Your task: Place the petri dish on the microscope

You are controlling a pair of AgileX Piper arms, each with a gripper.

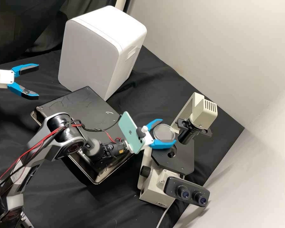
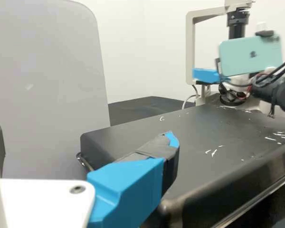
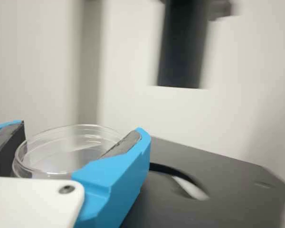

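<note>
R gripper [image 1: 167, 132] is clamped on the petri dish [image 1: 163, 131], w/ one blue finger on each side of its clear round wall. The dish sits level btwn the pads. It is held over the black stage [image 1: 183, 161] of the microscope [image 1: 155, 183], at the stage edge farthest from the eyepieces [image 1: 190, 193]. That puts it just beside the dark lens barrel [image 1: 186, 135] under the cream lamp housing [image 1: 204, 110]. The stage opening [image 1: 171, 154] is near the dish but not under it. Can't tell whether the dish base touches the stage or sits just above it; in the R wrist view the stage and its opening lie close beyond the dish. The R arm [image 1: 63, 139] comes in from the lower-left corner and crosses over a flat black tray [image 1: 82, 106]. It has red wires along it and a teal phone-like unit [image 1: 131, 131] mounted at the wrist. L gripper [image 1: 38, 80] is at the far left edge, fingers spread wide apart and nothing btwn them. It is above the black cloth [image 1: 167, 85], well apart from the microscope, w/ the big white box [image 1: 101, 47] on the bench near it. In the L wrist view the box and the tray's corner are just beyond its fingers, w/ the microscope and the R gripper farther off.
</note>
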